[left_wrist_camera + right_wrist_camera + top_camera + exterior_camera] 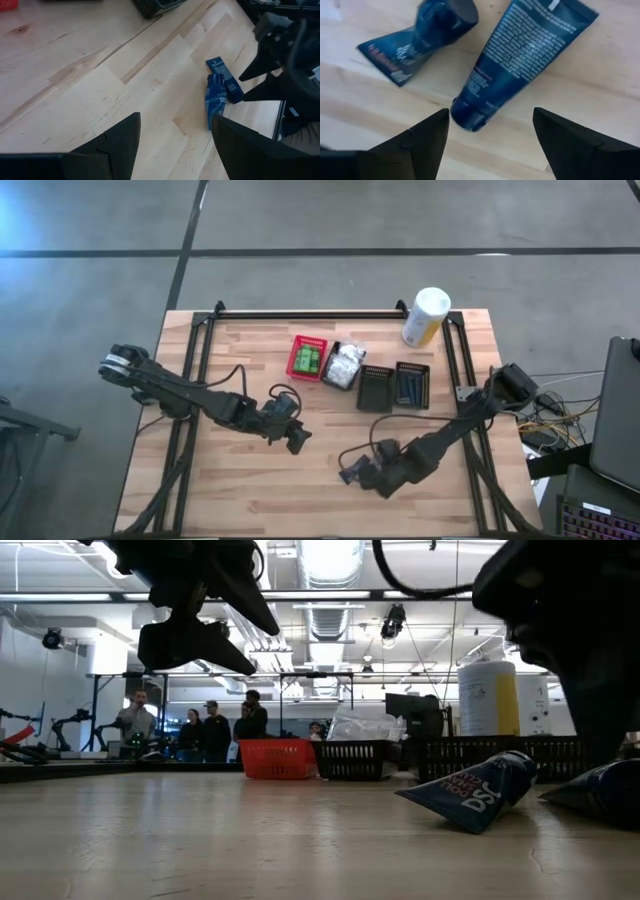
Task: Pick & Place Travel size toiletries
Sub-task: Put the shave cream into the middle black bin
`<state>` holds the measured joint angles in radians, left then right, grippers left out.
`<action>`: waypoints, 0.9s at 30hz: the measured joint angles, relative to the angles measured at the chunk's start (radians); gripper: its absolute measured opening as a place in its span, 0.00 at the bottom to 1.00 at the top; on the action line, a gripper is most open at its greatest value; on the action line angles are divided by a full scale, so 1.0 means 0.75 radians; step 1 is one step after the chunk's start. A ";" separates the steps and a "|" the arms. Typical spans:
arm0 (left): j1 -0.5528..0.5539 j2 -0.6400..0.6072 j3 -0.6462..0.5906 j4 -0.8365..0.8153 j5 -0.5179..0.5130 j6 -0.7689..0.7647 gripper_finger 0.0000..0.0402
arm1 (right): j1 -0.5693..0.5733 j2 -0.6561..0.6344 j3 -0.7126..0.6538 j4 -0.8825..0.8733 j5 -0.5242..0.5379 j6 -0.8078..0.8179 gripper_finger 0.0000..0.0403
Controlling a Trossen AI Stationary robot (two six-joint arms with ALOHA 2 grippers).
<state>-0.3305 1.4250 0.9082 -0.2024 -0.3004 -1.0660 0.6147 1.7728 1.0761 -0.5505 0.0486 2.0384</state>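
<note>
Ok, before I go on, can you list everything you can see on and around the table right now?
blue tubes: 2, dark blue, lying on the table's front part, under the right gripper
red basket: 1, red, left end of the basket row
green packets: several, green, in the red basket
black baskets: 3, black, in the row to the right of the red one
white pouches: a heap, white, in the black basket next to the red one
canister: 1, white and yellow, back right
table: 1, light wood
people: several, in the room behind
left gripper: open, mid-table
right gripper: open, over one tube
</note>
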 joint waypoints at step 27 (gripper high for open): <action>-0.001 -0.001 -0.020 0.001 0.007 0.198 0.61 | 0.004 0.039 0.092 -0.166 0.060 0.050 0.28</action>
<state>-0.3309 1.4246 0.8928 -0.2016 -0.2951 -0.9175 0.6174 1.8020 1.1450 -0.6748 0.0933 2.0758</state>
